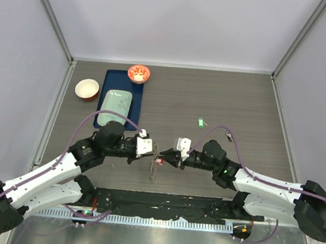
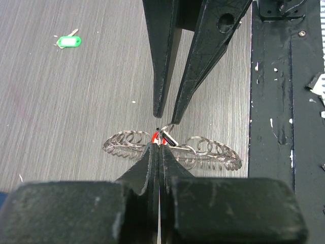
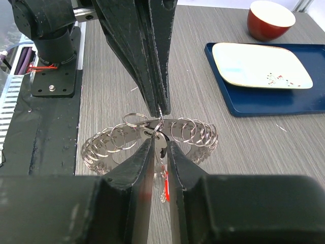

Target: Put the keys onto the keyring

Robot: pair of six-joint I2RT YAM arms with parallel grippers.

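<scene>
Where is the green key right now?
In the top view the green key lies on the table right of centre, beyond the right hand and apart from the keyring.

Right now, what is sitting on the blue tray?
A pale green rectangular plate lies on the blue tray; a small red-patterned bowl sits at its far right corner. What lies under plate and bowl is covered.

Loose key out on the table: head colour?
Green; the key shows best in the left wrist view.
</scene>
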